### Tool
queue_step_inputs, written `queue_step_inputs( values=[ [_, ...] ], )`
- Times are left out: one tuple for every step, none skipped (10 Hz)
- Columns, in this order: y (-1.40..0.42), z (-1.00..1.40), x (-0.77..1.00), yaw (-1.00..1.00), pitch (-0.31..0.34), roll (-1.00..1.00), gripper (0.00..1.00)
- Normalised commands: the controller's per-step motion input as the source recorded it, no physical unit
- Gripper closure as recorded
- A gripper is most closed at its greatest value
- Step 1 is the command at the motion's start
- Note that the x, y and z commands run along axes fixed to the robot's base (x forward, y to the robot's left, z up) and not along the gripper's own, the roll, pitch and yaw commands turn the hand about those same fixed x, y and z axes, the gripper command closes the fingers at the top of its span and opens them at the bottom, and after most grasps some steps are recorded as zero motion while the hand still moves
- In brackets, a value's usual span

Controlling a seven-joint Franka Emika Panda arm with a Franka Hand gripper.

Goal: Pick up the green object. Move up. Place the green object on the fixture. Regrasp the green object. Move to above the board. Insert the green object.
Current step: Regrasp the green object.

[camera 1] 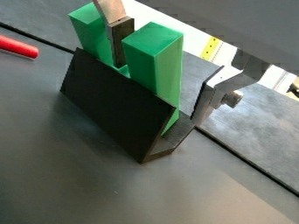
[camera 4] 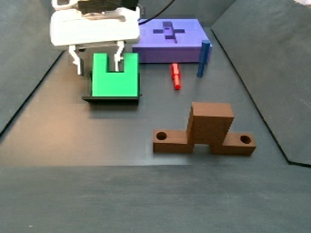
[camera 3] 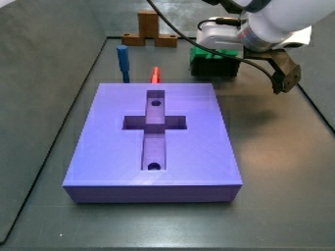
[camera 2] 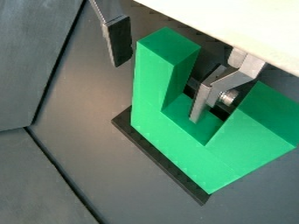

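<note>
The green object (camera 1: 158,66) stands in the fixture (camera 1: 111,109) with its two prongs pointing up. My gripper (camera 1: 172,66) is low over it and straddles one prong. One finger (camera 1: 121,39) is down in the notch between the prongs. The second finger (camera 1: 219,87) is outside that prong. Both wrist views show a gap between the pads and the prong, so the gripper (camera 2: 166,66) is open around the green object (camera 2: 163,96). In a side view the gripper (camera 4: 97,62) hangs over the green object (camera 4: 115,84) on the fixture (camera 4: 112,98). The board (camera 3: 157,137) lies apart.
A blue upright peg (camera 3: 124,61) and a red stick (camera 3: 153,74) are beside the board's far edge. The brown cross-shaped piece (camera 4: 209,127) stands on the floor away from the fixture. The board also shows in a side view (camera 4: 170,36).
</note>
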Motion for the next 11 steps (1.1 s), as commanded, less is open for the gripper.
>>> queue_step_inputs(
  values=[
    [0.00, 0.00, 0.00, 0.00, 0.000, 0.00, 1.00],
    [0.00, 0.00, 0.00, 0.00, 0.000, 0.00, 1.00],
    [0.00, 0.00, 0.00, 0.00, 0.000, 0.00, 1.00],
    [0.00, 0.00, 0.00, 0.00, 0.000, 0.00, 1.00],
    [0.00, 0.00, 0.00, 0.00, 0.000, 0.00, 1.00],
    [0.00, 0.00, 0.00, 0.00, 0.000, 0.00, 1.00],
    [0.00, 0.00, 0.00, 0.00, 0.000, 0.00, 1.00],
    [0.00, 0.00, 0.00, 0.00, 0.000, 0.00, 1.00],
    [0.00, 0.00, 0.00, 0.00, 0.000, 0.00, 1.00],
    [0.00, 0.00, 0.00, 0.00, 0.000, 0.00, 1.00],
    [0.00, 0.00, 0.00, 0.00, 0.000, 0.00, 1.00]
  ],
)
